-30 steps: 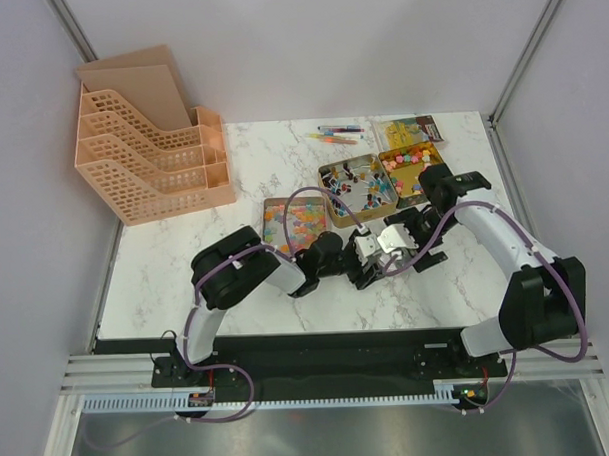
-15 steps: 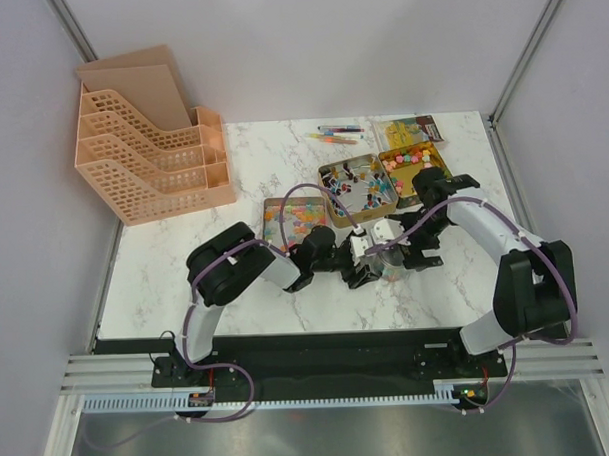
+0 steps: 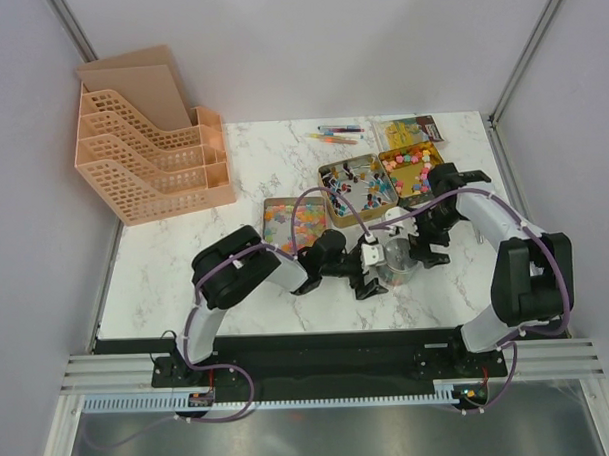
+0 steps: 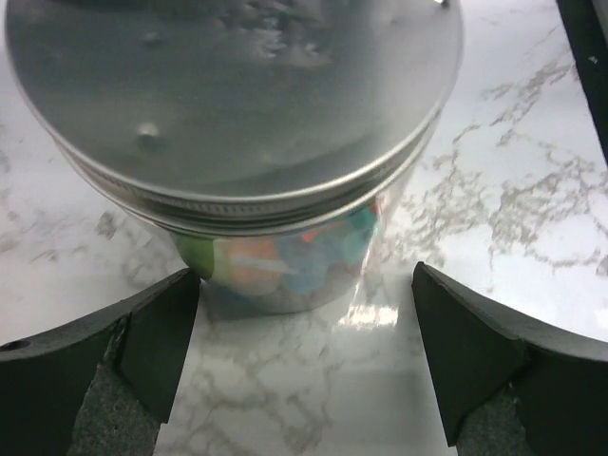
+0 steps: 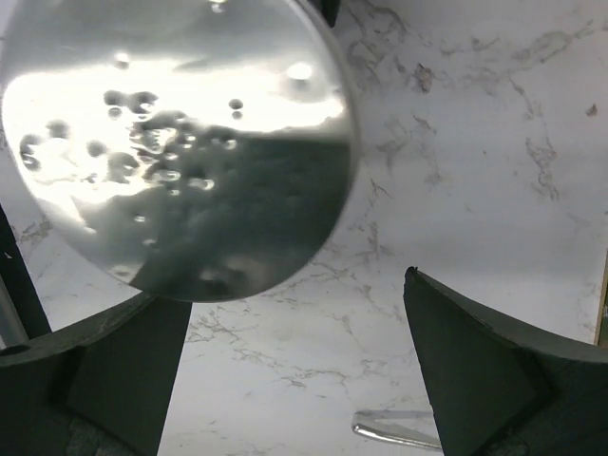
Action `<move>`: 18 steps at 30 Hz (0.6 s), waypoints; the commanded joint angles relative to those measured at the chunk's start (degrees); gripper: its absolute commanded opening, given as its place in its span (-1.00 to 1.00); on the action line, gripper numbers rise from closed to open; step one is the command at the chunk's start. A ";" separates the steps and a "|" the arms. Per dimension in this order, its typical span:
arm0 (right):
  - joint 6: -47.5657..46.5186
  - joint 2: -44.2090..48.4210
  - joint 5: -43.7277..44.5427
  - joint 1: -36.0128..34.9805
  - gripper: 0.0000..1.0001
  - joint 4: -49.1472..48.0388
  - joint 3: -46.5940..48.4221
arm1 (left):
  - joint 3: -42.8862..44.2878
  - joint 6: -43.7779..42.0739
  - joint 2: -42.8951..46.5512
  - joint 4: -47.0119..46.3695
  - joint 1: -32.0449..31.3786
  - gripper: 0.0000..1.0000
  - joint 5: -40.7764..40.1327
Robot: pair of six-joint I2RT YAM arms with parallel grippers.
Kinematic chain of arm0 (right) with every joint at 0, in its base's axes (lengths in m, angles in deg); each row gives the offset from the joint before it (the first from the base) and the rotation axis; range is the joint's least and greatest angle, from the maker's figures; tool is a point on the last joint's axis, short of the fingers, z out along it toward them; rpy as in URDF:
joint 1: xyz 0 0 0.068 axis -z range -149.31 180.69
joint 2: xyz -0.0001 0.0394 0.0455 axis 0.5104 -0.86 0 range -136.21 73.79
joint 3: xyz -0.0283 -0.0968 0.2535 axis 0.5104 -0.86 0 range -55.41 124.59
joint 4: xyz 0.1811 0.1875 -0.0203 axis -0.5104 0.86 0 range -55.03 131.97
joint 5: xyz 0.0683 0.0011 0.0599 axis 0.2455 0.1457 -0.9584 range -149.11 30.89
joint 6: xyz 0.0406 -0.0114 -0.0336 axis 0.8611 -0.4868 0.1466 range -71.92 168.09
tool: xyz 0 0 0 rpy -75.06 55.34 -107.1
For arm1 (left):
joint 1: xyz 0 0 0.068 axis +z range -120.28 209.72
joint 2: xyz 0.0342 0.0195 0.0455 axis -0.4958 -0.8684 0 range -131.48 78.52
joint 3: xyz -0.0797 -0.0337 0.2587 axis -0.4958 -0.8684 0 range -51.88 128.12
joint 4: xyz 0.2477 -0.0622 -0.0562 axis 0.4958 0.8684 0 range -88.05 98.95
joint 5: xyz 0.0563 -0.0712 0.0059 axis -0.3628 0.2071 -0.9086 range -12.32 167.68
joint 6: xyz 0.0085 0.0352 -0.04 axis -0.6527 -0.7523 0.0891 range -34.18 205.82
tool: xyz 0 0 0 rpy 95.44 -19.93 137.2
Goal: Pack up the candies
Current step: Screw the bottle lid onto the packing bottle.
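A small glass jar (image 3: 396, 259) with a silver screw lid (image 4: 237, 95) stands on the marble table, and coloured candies (image 4: 285, 271) show through its glass. My left gripper (image 4: 304, 351) is open. The jar stands just ahead of its fingertips (image 4: 152, 332), not between them. My right gripper (image 5: 299, 351) is open and empty beside the jar, with the lid (image 5: 171, 142) at its upper left. More candies lie in three open tins (image 3: 294, 220), (image 3: 355, 186), (image 3: 413, 169).
A peach file organiser (image 3: 151, 143) stands at the back left. Thin coloured pens (image 3: 336, 135) and a tin lid (image 3: 411, 130) lie at the back. A thin shiny metal piece (image 5: 399, 432) lies on the table near my right gripper.
My right gripper has drawn back to the right, away from the jar top. The jar now stands with its lid on. My left gripper has stayed by the jar.
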 commanded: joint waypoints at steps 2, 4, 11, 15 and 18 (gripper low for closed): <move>-1.60 1.92 -0.45 3.86 0.96 0.61 2.85 | 5.47 4.47 -4.80 5.99 -2.12 1.00 -1.71; -2.30 2.98 -1.94 5.01 0.96 1.83 4.08 | 8.54 7.11 -6.91 6.96 -2.21 1.00 -1.55; -3.97 4.65 -3.44 9.31 0.96 5.88 4.88 | 12.24 8.17 -10.69 5.91 -3.79 1.00 -1.02; -4.41 5.79 -3.79 10.55 0.96 6.23 3.82 | 13.39 8.44 -11.31 6.00 -4.14 0.74 -0.23; -7.74 6.67 -5.55 10.72 0.96 9.38 5.31 | 12.69 8.87 -11.48 4.86 -4.14 -0.36 -0.48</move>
